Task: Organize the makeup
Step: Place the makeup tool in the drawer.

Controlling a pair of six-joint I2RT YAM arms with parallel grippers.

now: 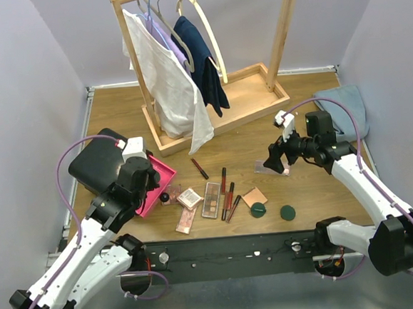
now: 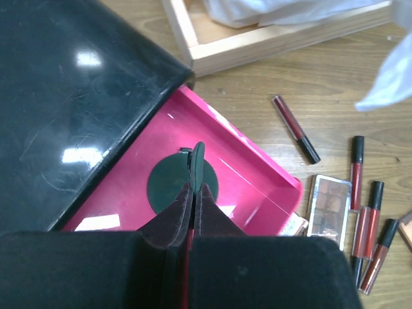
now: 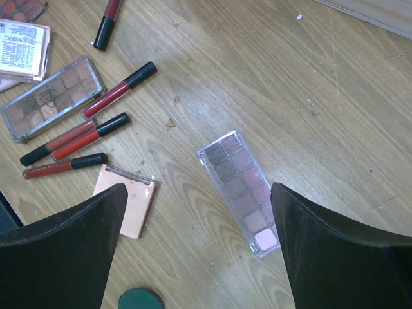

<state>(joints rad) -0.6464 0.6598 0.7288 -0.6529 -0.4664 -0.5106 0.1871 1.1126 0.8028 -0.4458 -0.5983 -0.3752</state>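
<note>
Left hand (image 2: 193, 192) is pinched tight on a dark-green disc (image 2: 197, 161), held on edge over the pink drawer (image 2: 257, 174). Just below it a round dark-green shape (image 2: 168, 187) lies flat in the drawer; cannot tell whether that is a second disc or a hinged half of the same one. Right hand (image 3: 198, 188) is spread wide above the purple eyeshadow palette (image 3: 239, 190), which lies flat on the desk (image 3: 309, 96), apart from the tubes (image 3: 90, 133) and the peach compact (image 3: 125, 201). Judgement: the palette looks light, rigid and slick, with brittle pans inside. Pinch across its narrow width at mid-length, fingers down to the wood, moderate squeeze.
</note>
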